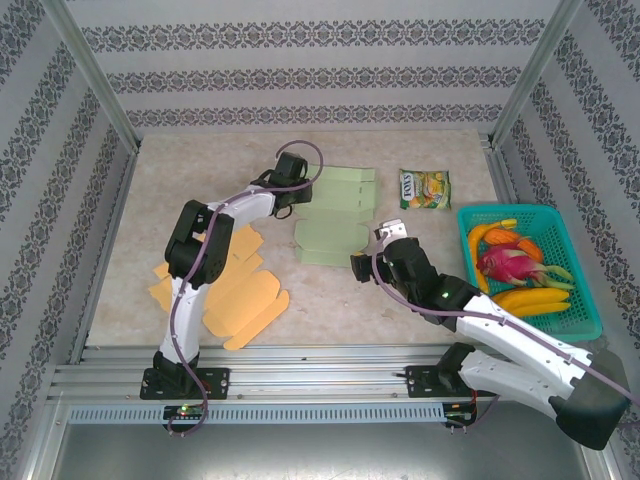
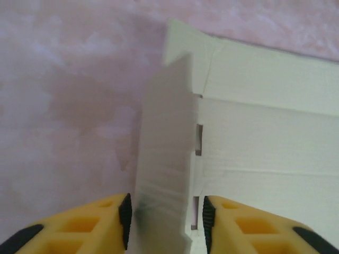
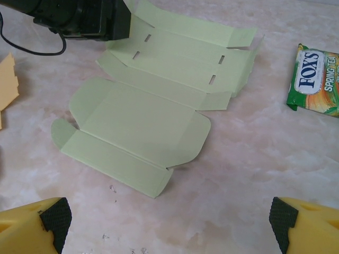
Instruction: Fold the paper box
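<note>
Near us, right gripper [image 3: 169, 217] gapes wide and empty, just short of the paper box [image 3: 153, 106]: thin pale-green card, die-cut and slotted, flat on the marbled table [image 3: 254, 159]. At its far left edge, left gripper [image 2: 165, 217] sits narrow around a raised side flap [image 2: 164, 153]; we cannot tell if it's clamped. We judge this first-flap folding; next needs a firm crease upright.
</note>
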Robot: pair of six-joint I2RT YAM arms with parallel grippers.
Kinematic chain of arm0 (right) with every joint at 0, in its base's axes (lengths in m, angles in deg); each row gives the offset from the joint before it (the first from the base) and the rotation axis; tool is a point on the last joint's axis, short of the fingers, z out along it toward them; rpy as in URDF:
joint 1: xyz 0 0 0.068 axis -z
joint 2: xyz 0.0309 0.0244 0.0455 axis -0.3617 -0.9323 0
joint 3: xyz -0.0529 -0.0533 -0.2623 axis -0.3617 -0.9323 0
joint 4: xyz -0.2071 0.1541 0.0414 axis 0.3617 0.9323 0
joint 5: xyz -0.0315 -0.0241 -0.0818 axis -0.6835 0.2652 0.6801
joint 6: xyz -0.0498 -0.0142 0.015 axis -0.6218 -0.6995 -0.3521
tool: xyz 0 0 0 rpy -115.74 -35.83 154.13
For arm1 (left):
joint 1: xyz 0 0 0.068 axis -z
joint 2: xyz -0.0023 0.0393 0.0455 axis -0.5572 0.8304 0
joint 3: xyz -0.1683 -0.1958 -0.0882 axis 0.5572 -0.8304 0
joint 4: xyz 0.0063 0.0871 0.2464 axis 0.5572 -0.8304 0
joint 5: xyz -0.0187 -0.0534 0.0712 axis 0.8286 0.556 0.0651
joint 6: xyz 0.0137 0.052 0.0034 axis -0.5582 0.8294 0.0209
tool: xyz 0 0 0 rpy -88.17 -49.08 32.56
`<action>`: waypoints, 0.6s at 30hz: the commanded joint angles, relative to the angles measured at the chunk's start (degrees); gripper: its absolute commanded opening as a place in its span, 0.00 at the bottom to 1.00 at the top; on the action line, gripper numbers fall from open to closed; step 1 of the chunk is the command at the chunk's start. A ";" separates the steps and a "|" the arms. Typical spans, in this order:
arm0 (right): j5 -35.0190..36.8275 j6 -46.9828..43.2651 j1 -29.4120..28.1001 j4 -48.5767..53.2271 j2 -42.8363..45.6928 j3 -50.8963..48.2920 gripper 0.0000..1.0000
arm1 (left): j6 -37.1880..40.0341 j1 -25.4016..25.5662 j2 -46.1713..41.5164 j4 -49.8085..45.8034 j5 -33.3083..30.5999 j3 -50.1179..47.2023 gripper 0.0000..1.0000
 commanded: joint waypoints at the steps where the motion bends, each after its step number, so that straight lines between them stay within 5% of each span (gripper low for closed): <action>1: -1.77 0.76 0.26 -0.32 1.12 0.39 0.98 | 2.89 0.67 0.34 -0.52 0.55 1.90 0.16; 3: -2.35 0.72 0.54 -0.88 2.00 -0.13 0.98 | 3.57 0.64 -0.51 0.62 2.08 1.14 0.00; 10: -7.15 -2.38 3.35 -3.63 4.34 -1.85 0.93 | 7.25 0.77 -10.52 12.28 5.24 -10.89 0.00; 18: -19.14 -7.84 6.37 -4.04 -1.19 5.04 0.76 | 12.86 0.80 -28.80 42.34 3.97 -37.98 0.00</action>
